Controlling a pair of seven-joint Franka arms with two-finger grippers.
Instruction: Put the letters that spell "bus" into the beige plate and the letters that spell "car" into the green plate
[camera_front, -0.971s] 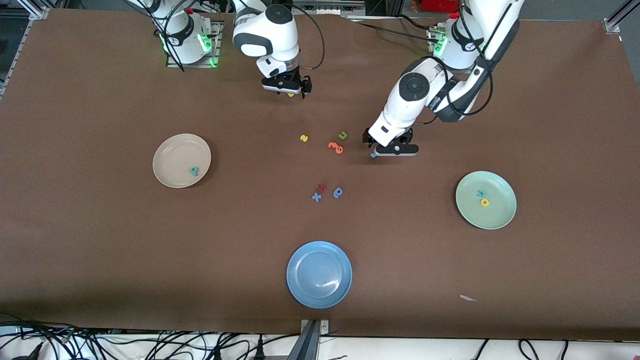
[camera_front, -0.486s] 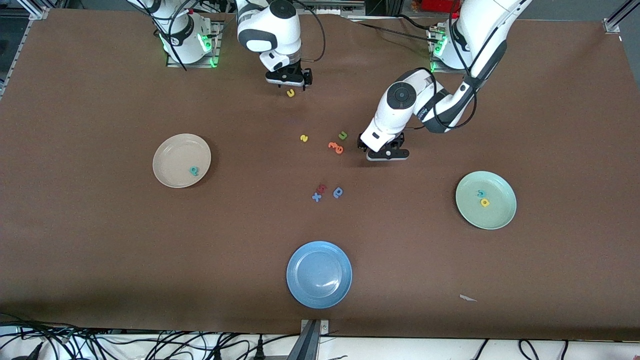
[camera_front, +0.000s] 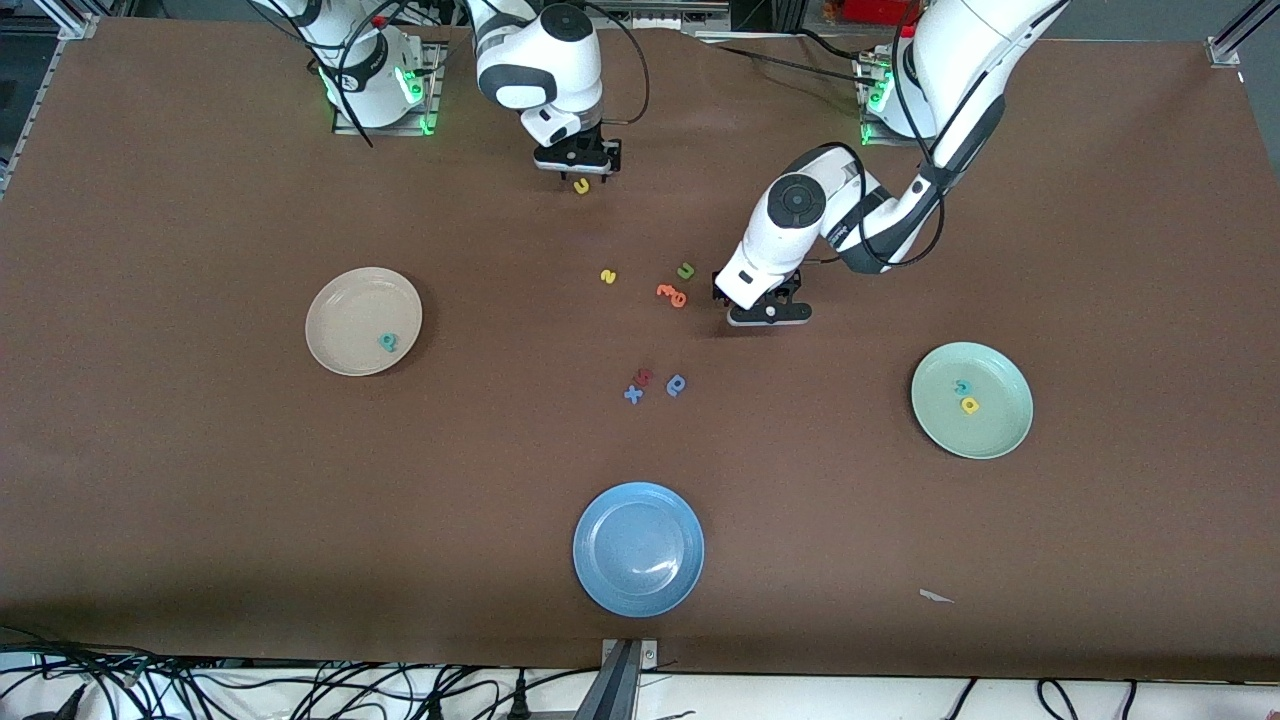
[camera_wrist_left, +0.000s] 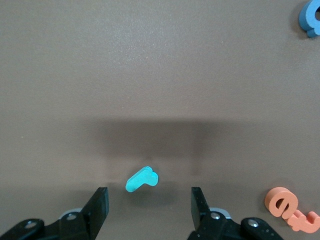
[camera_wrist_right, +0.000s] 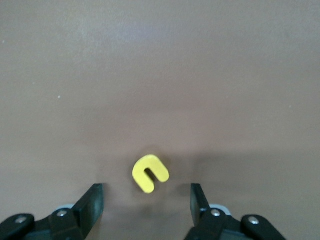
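The beige plate (camera_front: 350, 310) holds the teal "b" (camera_front: 388, 342). In the green plate (camera_front: 990, 432) lie the teal "c" (camera_front: 962, 386) and yellow "a" (camera_front: 969, 405). The yellow "s" (camera_front: 608, 276) lies mid-table. My right gripper (camera_front: 578, 163) is low over the yellow "u" (camera_front: 581, 186); the right wrist view shows the "u" (camera_wrist_right: 150, 173) flat on the table just ahead of the open right gripper (camera_wrist_right: 147, 197). My left gripper (camera_front: 768, 311) hides the teal "r" in the front view. In the left wrist view the "r" (camera_wrist_left: 141, 179) lies just ahead of the open left gripper (camera_wrist_left: 149, 200).
A green "u" (camera_front: 685, 270) and orange letters (camera_front: 672, 294) lie beside the left gripper. A blue "x" (camera_front: 633, 394), a red letter (camera_front: 645, 377) and a darker blue looped letter (camera_front: 676, 385) lie nearer the camera. A blue plate (camera_front: 638, 548) sits near the front edge.
Both grippers have come down close to the table and their jaws have narrowed. The left one shifted toward the orange letters, covering the teal "r" in the front view.
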